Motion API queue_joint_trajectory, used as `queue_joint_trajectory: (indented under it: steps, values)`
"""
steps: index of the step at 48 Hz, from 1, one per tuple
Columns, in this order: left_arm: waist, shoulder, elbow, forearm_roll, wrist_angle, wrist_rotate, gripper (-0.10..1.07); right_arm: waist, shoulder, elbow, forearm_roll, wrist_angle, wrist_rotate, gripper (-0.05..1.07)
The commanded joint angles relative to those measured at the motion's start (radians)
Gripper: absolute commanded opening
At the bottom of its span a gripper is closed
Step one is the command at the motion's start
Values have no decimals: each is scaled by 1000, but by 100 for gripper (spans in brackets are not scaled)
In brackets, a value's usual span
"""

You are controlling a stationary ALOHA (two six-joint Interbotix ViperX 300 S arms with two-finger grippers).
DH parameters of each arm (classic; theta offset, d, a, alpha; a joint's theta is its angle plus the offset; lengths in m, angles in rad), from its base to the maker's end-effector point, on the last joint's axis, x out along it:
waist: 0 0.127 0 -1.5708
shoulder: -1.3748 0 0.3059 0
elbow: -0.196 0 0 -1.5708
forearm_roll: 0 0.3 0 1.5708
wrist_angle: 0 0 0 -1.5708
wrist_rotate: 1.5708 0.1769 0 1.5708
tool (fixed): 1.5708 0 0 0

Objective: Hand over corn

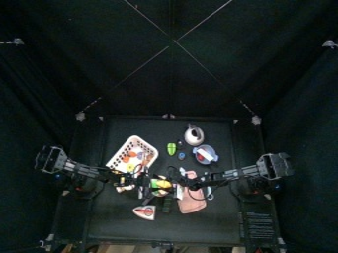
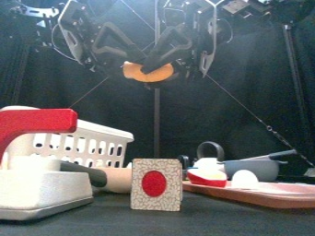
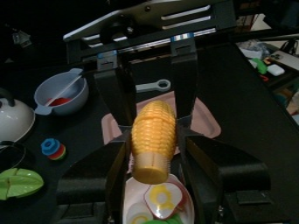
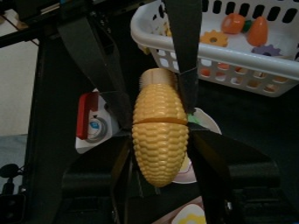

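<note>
The corn [image 3: 156, 140] hangs in mid-air above the middle of the table, caught between the two arms where they meet. In the front view it shows in the upper middle of the frame as an orange-yellow piece [image 2: 150, 71] lying roughly level, its long axis running from one arm toward the other. In the top view it is only a small yellow spot [image 1: 160, 182] at the lower centre, too small to read.

From the left wrist camera the cob stands lengthwise in the frame's centre, its narrower rounded tip toward the upper edge and its blunt end low. The left gripper [image 3: 153, 171] has its jaws set on either flank of the blunt end, pressed against the kernels and holding it.

From the right wrist camera the cob [image 4: 160, 131] also runs lengthwise down the centre. The right gripper [image 4: 162, 162] has its jaws spread to either side of it, lying along its flanks; whether they press it or only bracket it I cannot tell.
</note>
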Motion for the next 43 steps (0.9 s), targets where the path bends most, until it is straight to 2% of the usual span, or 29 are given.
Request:
queue_joint_trajectory:
  steps: [1,13,31,38,43]
  values:
    - [0,-5,-17,2,-9,0,82,-5,-15,-8,9,-3,0,60]
    - [0,-6,-15,0,-38,-2,93,-5,-23,15,51,-3,0,59]
    - [0,-8,-11,-3,-57,-2,94,-2,-46,52,106,-2,6,59]
    - [0,-17,0,-21,-63,-2,94,6,-46,58,172,-3,8,59]
    - [2,-23,8,-58,-63,-2,94,20,-52,61,261,-3,8,59]
